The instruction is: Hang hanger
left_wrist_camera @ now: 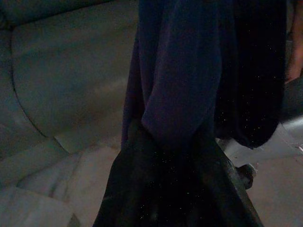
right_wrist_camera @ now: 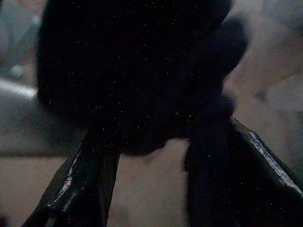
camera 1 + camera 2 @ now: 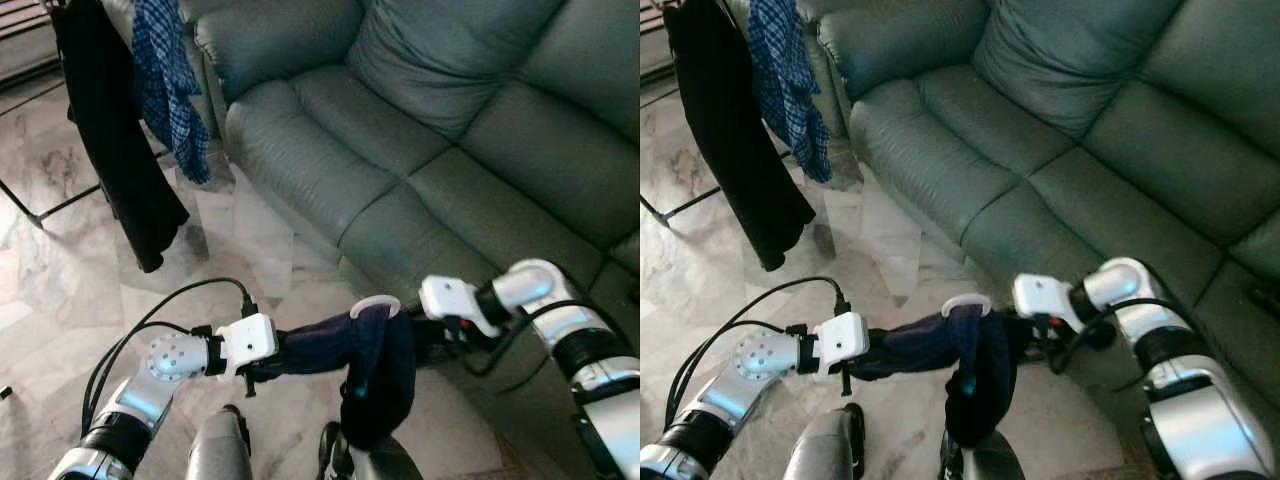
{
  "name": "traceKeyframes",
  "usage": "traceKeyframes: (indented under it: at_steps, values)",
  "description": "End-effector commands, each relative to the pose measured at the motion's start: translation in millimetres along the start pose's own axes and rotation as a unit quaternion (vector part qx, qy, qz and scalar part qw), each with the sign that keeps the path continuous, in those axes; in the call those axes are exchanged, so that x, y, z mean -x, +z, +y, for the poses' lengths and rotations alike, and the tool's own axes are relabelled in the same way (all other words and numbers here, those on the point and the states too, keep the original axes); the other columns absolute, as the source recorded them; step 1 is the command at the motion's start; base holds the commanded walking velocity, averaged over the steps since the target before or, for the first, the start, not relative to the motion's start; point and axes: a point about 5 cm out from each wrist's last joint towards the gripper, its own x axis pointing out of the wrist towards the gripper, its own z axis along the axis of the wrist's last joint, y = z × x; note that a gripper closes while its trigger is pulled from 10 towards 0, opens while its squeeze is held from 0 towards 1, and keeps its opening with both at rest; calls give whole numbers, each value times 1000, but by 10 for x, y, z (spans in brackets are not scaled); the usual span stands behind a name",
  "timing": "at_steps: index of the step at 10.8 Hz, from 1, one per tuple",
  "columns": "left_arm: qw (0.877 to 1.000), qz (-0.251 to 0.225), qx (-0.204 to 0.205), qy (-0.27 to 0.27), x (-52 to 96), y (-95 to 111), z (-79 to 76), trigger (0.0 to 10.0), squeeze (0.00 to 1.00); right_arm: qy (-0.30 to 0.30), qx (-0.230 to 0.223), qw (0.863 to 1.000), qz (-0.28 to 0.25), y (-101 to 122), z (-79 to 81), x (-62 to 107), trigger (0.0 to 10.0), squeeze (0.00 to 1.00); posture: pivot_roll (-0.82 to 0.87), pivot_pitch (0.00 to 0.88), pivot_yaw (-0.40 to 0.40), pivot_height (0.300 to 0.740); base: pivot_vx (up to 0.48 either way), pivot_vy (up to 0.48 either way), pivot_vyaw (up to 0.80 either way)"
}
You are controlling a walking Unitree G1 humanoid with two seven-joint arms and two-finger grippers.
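Currently only left tool (image 3: 262,368) clamps the dark garment (image 3: 370,375) on its white hanger (image 3: 374,305), beside the sofa (image 3: 420,150). Risk: cloth slipping off before reaching the rack (image 3: 40,210).

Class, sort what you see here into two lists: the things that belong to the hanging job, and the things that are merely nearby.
Belongs to the job:
- dark blue garment
- white hanger hook
- left gripper
- right gripper
- clothes rack

Merely nearby:
- green sofa
- black garment
- blue checked shirt
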Motion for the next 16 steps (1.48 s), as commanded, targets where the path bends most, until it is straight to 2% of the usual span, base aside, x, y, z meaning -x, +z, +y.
traceKeyframes:
  at_steps: [1,9,16]
  values:
    - [1000,-13,-15,-10,-34,76,6,0,0,30,-17,999,19,-100,84,30,0,0,2,157,-92,740,0,0,0]
    - [1000,-9,-9,-19,-30,45,-45,0,0,20,-14,999,41,-103,2,167,0,0,0,158,-93,740,0,0,0]
    - [1000,-7,-15,-5,-46,47,2,0,0,48,-27,998,41,-165,78,162,0,0,-4,155,-101,740,0,0,0]
